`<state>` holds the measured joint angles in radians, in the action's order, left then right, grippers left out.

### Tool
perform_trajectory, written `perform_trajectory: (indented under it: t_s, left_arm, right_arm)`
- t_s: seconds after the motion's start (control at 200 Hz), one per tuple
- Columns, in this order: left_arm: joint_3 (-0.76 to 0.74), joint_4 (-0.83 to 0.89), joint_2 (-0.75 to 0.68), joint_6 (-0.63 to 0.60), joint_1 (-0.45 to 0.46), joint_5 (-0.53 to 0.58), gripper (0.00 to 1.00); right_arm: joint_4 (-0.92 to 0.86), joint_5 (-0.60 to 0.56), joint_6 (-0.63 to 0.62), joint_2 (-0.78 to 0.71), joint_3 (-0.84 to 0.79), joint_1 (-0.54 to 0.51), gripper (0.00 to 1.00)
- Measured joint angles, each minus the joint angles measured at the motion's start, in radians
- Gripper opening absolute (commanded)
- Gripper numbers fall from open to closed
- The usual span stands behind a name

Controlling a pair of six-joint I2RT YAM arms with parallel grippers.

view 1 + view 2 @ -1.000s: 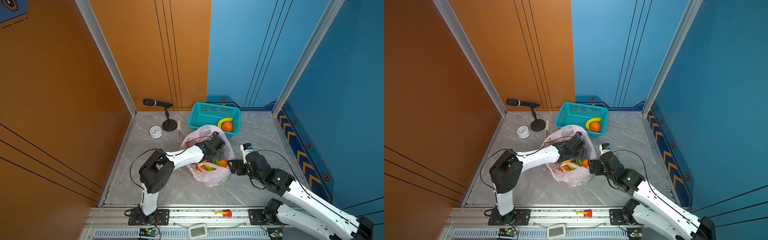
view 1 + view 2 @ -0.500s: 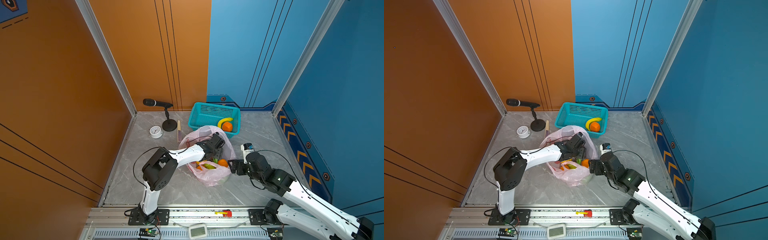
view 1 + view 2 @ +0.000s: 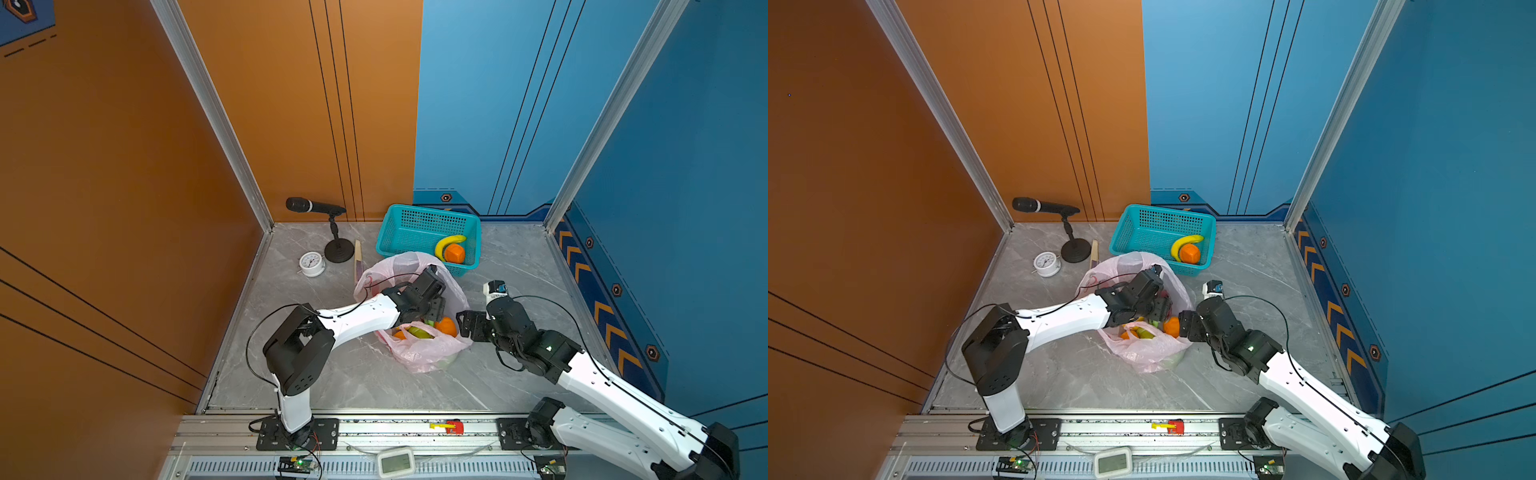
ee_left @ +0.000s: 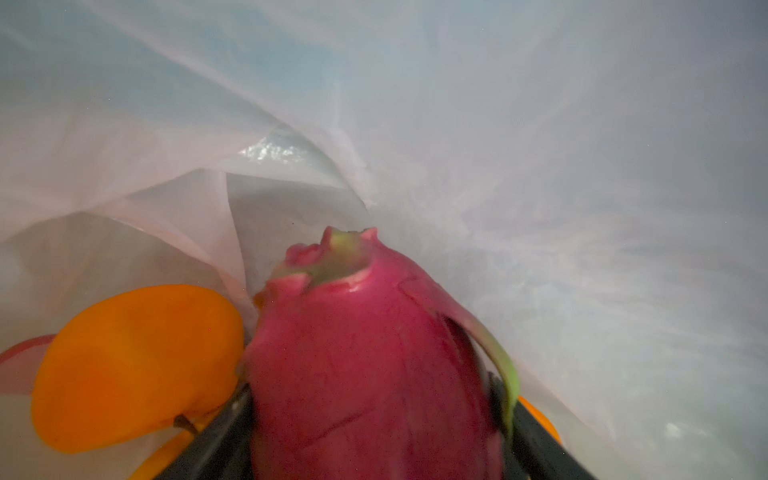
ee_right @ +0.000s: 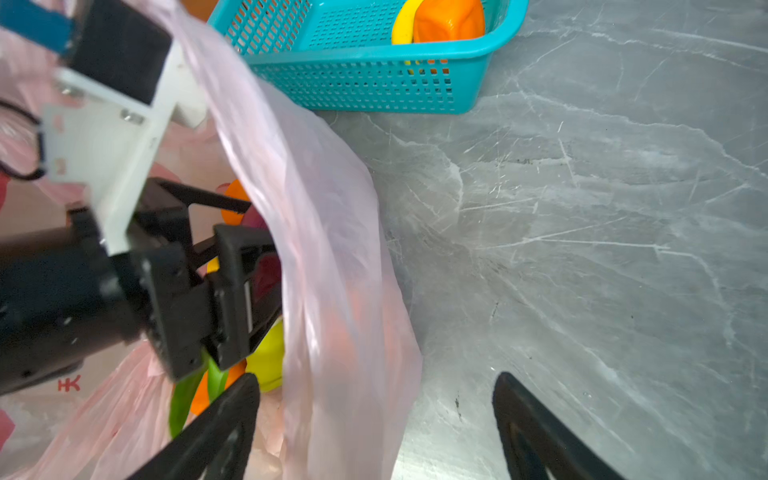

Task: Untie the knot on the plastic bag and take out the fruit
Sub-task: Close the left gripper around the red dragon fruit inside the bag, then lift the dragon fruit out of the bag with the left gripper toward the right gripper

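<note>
The pale-pink plastic bag (image 3: 419, 353) (image 3: 1142, 353) lies on the grey floor with its mouth wide open; the knot is out of view. My left gripper (image 3: 434, 309) (image 3: 1160, 309) reaches inside it. In the left wrist view, that gripper (image 4: 374, 415) is shut on a magenta dragon fruit (image 4: 365, 353), with an orange fruit (image 4: 133, 365) beside it. More fruit shows in the mouth: an orange (image 3: 446, 326) and a yellow piece (image 5: 268, 357). My right gripper (image 3: 463, 326) (image 5: 376, 380) is open and straddles the bag's right wall (image 5: 332, 291) without pinching it.
A teal mesh basket (image 3: 415, 232) behind the bag holds a banana (image 3: 449, 241) and an orange (image 3: 454, 252). A microphone on a stand (image 3: 316, 205), a white clock (image 3: 311, 263) and a wooden stick (image 3: 357, 259) sit at the back left.
My left gripper has narrowed onto the dragon fruit inside the bag, and its arm has shifted a little. The right arm has shifted a little too.
</note>
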<state>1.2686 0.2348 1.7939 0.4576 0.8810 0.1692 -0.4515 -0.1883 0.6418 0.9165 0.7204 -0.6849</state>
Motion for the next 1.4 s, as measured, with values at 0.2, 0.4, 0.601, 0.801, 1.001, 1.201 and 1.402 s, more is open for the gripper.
perform_trajectory:
  t_s: [0.2,0.4,0.601,0.801,1.001,1.201,1.402]
  left_arm:
    - [-0.072,-0.057,-0.093,-0.042,0.027,-0.003,0.37]
    - [-0.135,-0.113,-0.174,-0.105,0.055,-0.013,0.36]
    - [-0.164,-0.144,-0.230,-0.179,0.085,-0.012,0.35]
    - [-0.192,-0.176,-0.281,-0.221,0.092,-0.013,0.34]
    - [-0.200,-0.227,-0.343,-0.271,0.093,-0.016,0.33]
    - [-0.213,-0.301,-0.404,-0.343,0.093,-0.042,0.33]
    - [-0.221,-0.406,-0.424,-0.436,0.093,-0.080,0.32]
  right_arm:
    - [0.018,0.000,0.011,0.050,0.030,0.052,0.89]
    - [0.027,0.021,0.011,0.101,0.053,0.089,0.89]
    - [0.028,0.055,0.011,0.115,0.064,0.098,0.89]
    - [0.030,0.125,0.018,0.069,0.068,0.120,0.90]
    - [0.063,0.215,0.048,-0.016,0.079,0.161,0.91]
    - [0.132,0.328,0.123,-0.080,0.080,0.211,0.92]
    - [0.251,0.440,0.199,-0.130,0.077,0.235,0.93]
